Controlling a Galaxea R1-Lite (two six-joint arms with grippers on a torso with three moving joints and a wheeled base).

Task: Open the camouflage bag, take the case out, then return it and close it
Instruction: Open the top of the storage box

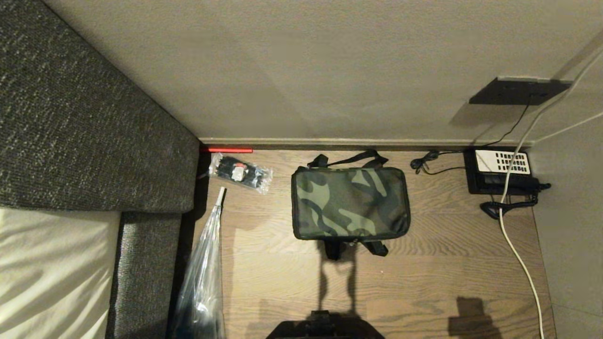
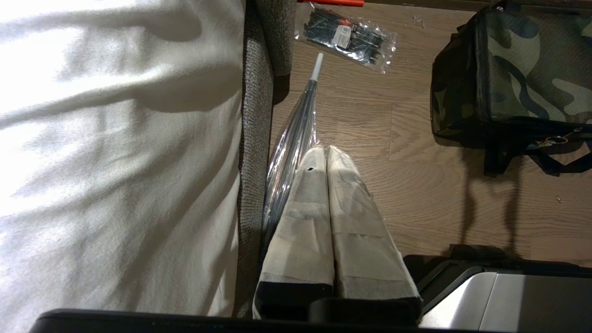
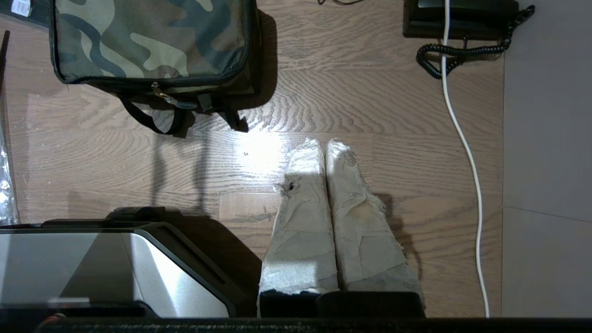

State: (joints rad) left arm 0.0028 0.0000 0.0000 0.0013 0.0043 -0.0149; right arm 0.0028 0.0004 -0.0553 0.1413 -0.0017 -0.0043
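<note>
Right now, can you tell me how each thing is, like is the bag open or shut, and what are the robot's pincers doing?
camouflage bag: zipped shut, flat on the wooden floor, untouched.
left pincer: shut, empty, hanging above the floor beside the folded umbrella.
right pincer: shut, empty, over bare floor, apart from the bag.
packet of black ties: sealed, lying flat.
phone: handset in its cradle, cord plugged in.

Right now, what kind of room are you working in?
Probably a hotel room or bedroom. A bed with white sheets and a grey upholstered headboard sits left of a wooden surface, where the camouflage bag stands near a corded desk phone.
</note>
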